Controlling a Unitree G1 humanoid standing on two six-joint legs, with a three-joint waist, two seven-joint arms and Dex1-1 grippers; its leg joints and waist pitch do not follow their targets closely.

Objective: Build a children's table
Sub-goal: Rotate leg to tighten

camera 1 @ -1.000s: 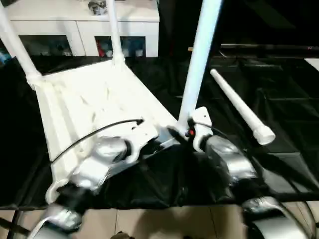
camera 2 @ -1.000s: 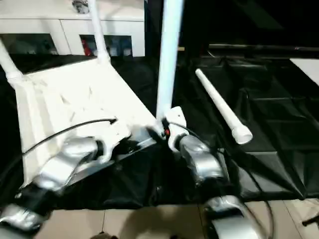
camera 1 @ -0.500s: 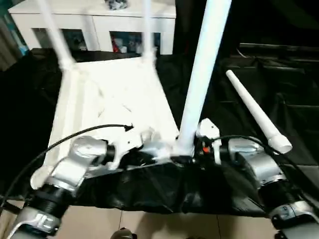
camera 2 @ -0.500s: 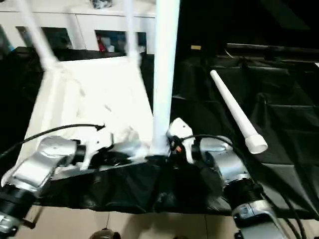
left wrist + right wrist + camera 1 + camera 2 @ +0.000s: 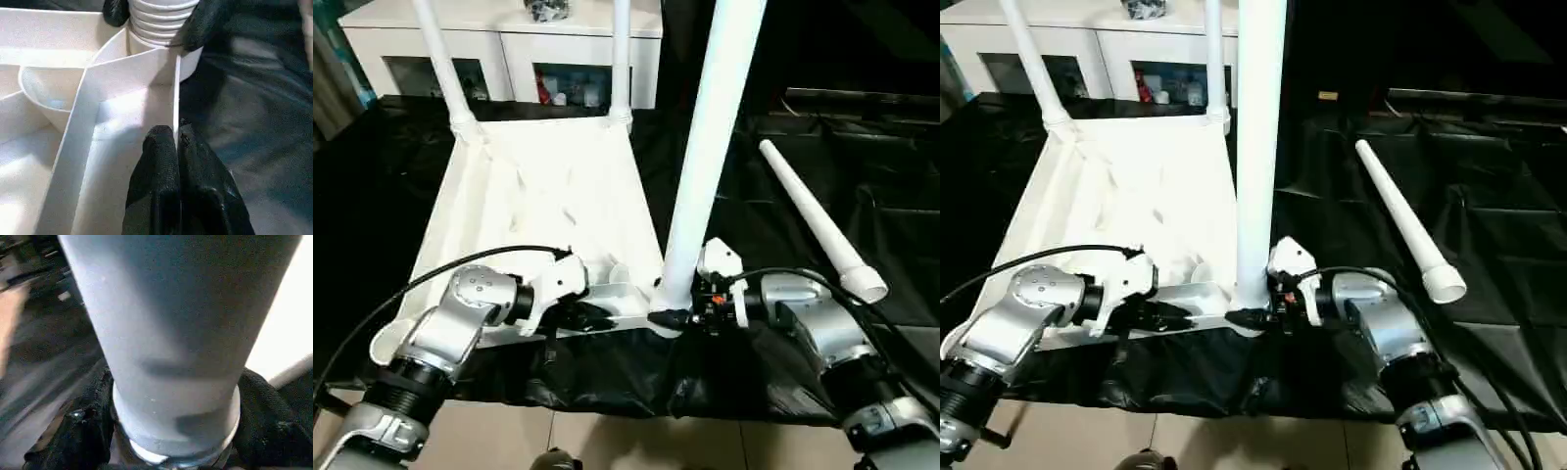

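Third leg going into near corner socket of upturned white plastic children's table (image 5: 543, 186).
Left tool (image 5: 177, 147) pinches rim rib; right tool (image 5: 1252, 318) holds round white leg (image 5: 710, 157) base; next: screw tight, fetch loose leg (image 5: 813, 220).

Lighting: overhead, bright; glare on tabletop (image 5: 538, 196) beyond left claw (image 5: 177, 139). Black cloth (image 5: 862, 166) dim. Leg (image 5: 171, 333) at right claw (image 5: 171, 450) shadowed, perhaps defocused.

The upside-down children's table (image 5: 543, 191) covered the left of the black cloth (image 5: 901, 166). Three upright legs blocked passage: two at the far corners (image 5: 438, 54) (image 5: 621, 49), one near leg (image 5: 710, 147) with the right gripper (image 5: 1258, 315) around its base. A loose leg (image 5: 808, 215) lay diagonally on the right; bare cloth stayed free beyond it. A white cabinet (image 5: 499, 39) closed off the far side.
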